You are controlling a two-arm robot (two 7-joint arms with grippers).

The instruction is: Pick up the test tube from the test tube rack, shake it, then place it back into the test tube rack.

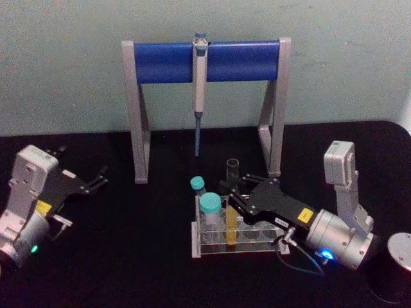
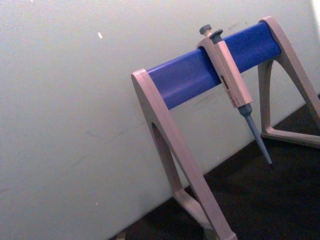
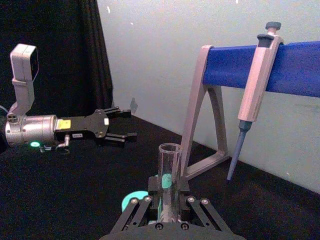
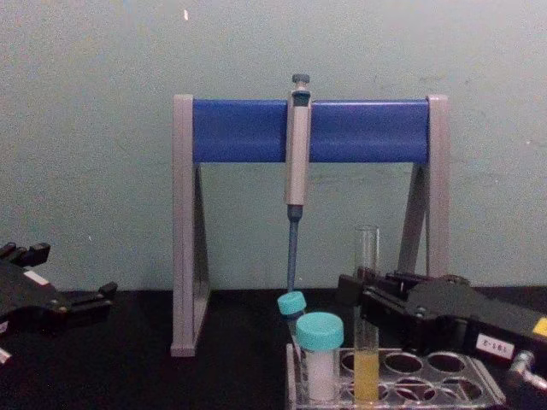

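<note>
— So where is the test tube (image 1: 231,204) now?

— It is stood in the test tube rack (image 1: 257,245), with yellow liquid low down in it. The right gripper (image 1: 232,196) is right at it, about halfway up the glass. The tube is seen between the jaws in the right wrist view.

— Is it held tight?

— It looks pinched, with the jaws set narrow on the glass, but a firm hold cannot be told for sure.

— How should the release be done?

— The tube is already back in the rack, so the jaws should now be opened to let it go. It has no cap, so it must be kept upright, or liquid could be spilled. Two teal-capped tubes (image 1: 210,208) are stood just beside the jaws, on the far side from the arm. They should not be bumped.

— And the other arm?

— The left gripper (image 1: 101,179) is parked well apart from the rack, with its jaws spread wide and nothing held.

— What is underneath?

— A black tabletop (image 1: 128,256) is used. Behind the jaws a grey-and-blue stand (image 1: 205,61) is set, with a pipette (image 1: 200,83) hung on it. A pale wall (image 1: 64,64) is seen at the back.
</note>
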